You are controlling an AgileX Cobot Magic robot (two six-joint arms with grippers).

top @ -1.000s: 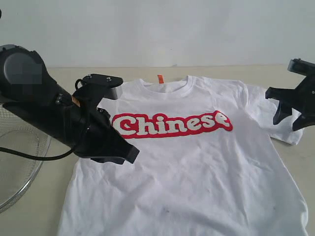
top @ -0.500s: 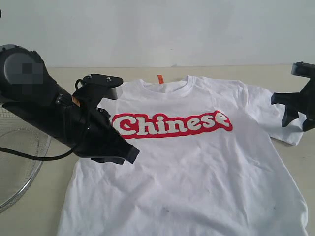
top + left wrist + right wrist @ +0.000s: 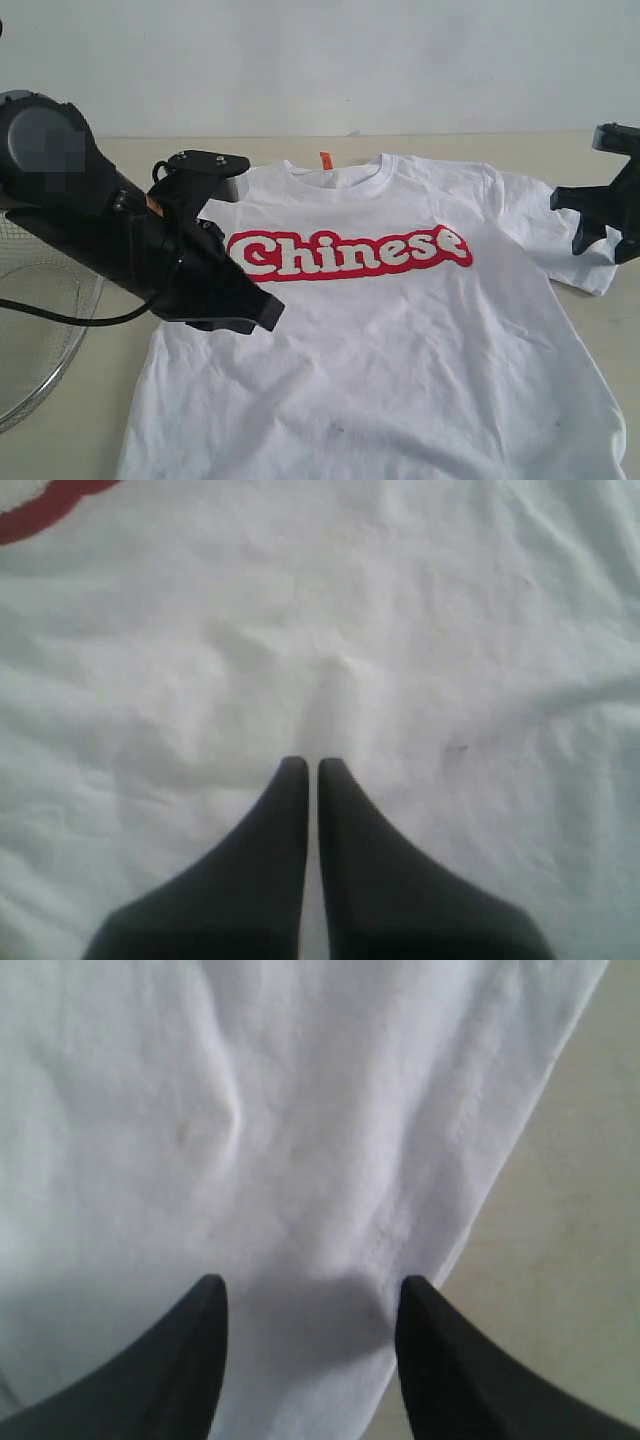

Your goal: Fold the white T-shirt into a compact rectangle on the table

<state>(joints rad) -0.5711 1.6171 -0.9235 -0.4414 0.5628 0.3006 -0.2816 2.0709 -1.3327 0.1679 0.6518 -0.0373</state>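
Observation:
The white T-shirt (image 3: 400, 340) lies flat and face up on the table (image 3: 540, 148), with red lettering across the chest and an orange neck tag (image 3: 326, 159). My left gripper (image 3: 262, 312) is shut with nothing in it, low over the shirt's left side below the lettering; the left wrist view shows wrinkled white cloth (image 3: 420, 630) under its tips (image 3: 311, 765) and a bit of the red lettering at the top left. Over the shirt's right sleeve, my right gripper (image 3: 603, 235) stands open. Its fingers (image 3: 310, 1290) straddle the sleeve's hem (image 3: 440, 1190), apart from the cloth, with bare table (image 3: 580, 1220) beside it.
A round wire-mesh basket (image 3: 30, 340) sits at the left edge, partly under the left arm, with a black cable (image 3: 70, 318) across it. A pale wall rises behind the table's far edge. The shirt's lower hem runs out of the exterior view.
The right gripper has shifted rightward toward the sleeve's outer end, then held still. The left arm and the shirt have not moved.

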